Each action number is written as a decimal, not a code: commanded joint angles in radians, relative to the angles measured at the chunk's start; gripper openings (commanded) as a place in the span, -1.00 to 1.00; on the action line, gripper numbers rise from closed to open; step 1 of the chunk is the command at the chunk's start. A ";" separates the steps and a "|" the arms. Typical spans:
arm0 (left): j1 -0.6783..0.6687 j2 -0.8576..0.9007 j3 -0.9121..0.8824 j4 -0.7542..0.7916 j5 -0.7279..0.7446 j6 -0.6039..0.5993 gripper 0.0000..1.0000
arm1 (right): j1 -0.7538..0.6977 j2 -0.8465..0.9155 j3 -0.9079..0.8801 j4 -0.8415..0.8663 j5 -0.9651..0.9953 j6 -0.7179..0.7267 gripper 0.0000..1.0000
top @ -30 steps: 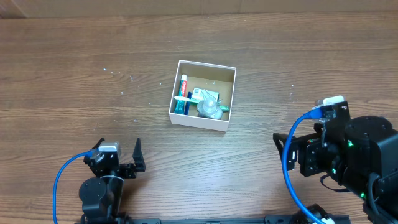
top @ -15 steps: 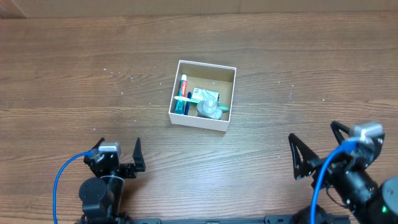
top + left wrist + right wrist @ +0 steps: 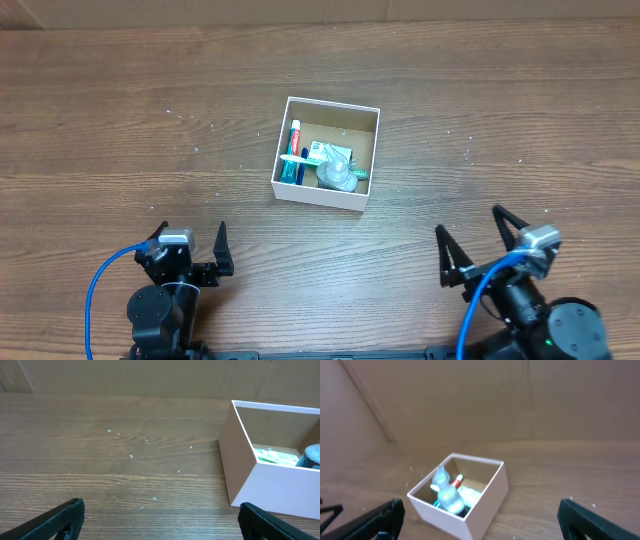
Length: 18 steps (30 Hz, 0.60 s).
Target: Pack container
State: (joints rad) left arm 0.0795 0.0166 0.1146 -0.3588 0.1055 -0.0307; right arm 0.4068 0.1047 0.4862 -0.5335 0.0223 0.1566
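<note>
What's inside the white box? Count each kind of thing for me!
Toothpaste tube: 1
Toothbrush: 1
Green-and-white packet: 1
Grey-white bundle: 1
Total: 4 things I can make out in the container. Some small dark bits beside the tube are too small to tell, and anything underneath is hidden.

A brown wood-grain table [image 3: 120,90] is seen, dotted with small pale specks [image 3: 131,456]. The container [image 3: 318,193] is set directly on it, near the middle.
</note>
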 commanded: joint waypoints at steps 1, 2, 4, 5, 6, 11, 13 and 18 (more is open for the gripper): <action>0.006 -0.012 -0.008 0.005 0.011 -0.014 1.00 | 0.003 -0.071 -0.111 0.084 -0.035 0.037 1.00; 0.006 -0.012 -0.008 0.005 0.011 -0.014 1.00 | 0.003 -0.085 -0.136 0.109 -0.035 0.051 1.00; 0.006 -0.012 -0.008 0.005 0.011 -0.014 1.00 | 0.003 -0.102 -0.182 0.159 -0.035 0.058 1.00; 0.006 -0.012 -0.008 0.005 0.011 -0.014 1.00 | 0.003 -0.102 -0.202 0.187 -0.035 0.066 1.00; 0.006 -0.012 -0.008 0.005 0.011 -0.014 1.00 | 0.003 -0.102 -0.217 0.206 -0.030 0.081 1.00; 0.006 -0.012 -0.008 0.005 0.011 -0.014 1.00 | 0.003 -0.102 -0.280 0.271 -0.031 0.084 1.00; 0.006 -0.012 -0.008 0.005 0.011 -0.014 1.00 | 0.003 -0.102 -0.306 0.302 -0.031 0.084 1.00; 0.006 -0.012 -0.008 0.005 0.011 -0.014 1.00 | 0.003 -0.102 -0.398 0.427 -0.040 0.084 1.00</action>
State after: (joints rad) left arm 0.0795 0.0166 0.1146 -0.3584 0.1055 -0.0307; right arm 0.4068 0.0147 0.1421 -0.1520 -0.0036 0.2340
